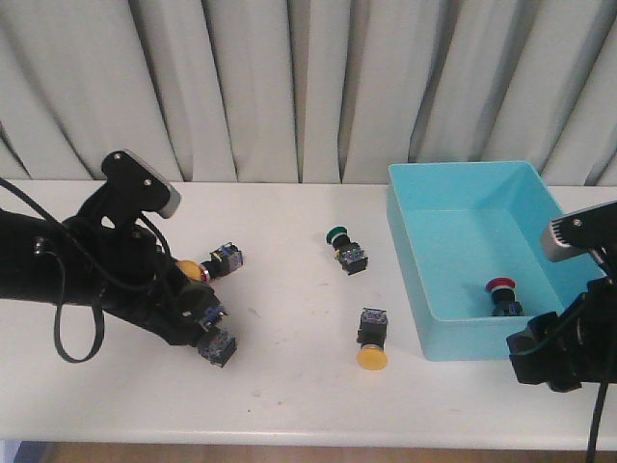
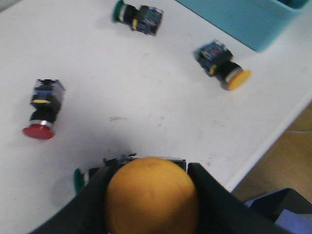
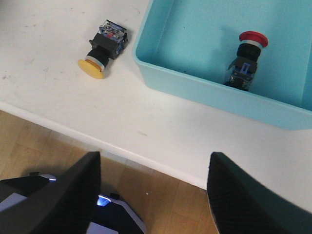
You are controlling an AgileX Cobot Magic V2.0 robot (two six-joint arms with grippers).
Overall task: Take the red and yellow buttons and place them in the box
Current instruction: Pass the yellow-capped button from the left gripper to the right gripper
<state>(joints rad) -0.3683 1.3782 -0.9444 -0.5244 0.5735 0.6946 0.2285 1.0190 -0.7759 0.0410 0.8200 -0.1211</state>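
My left gripper [image 1: 207, 326] is shut on a yellow button [image 2: 151, 195]; its round cap fills the gap between the fingers [image 2: 214, 200], high over the table's left side. The cap also shows in the front view [image 1: 188, 269]. A red button [image 2: 43, 109] lies beside it [image 1: 224, 258]. Another yellow button [image 1: 371, 340] lies just left of the light-blue box [image 1: 463, 170], and it shows in the right wrist view [image 3: 102, 48]. One red button [image 3: 248, 53] lies inside the box [image 3: 195, 87]. My right gripper [image 3: 155, 158] is open and empty over the table's front edge.
A green-capped button [image 1: 345, 247] lies mid-table, also seen from the left wrist [image 2: 139, 17]. Another green cap [image 2: 78, 179] peeks out beside my left finger. The table's front edge runs well below both grippers. Curtains hang behind.
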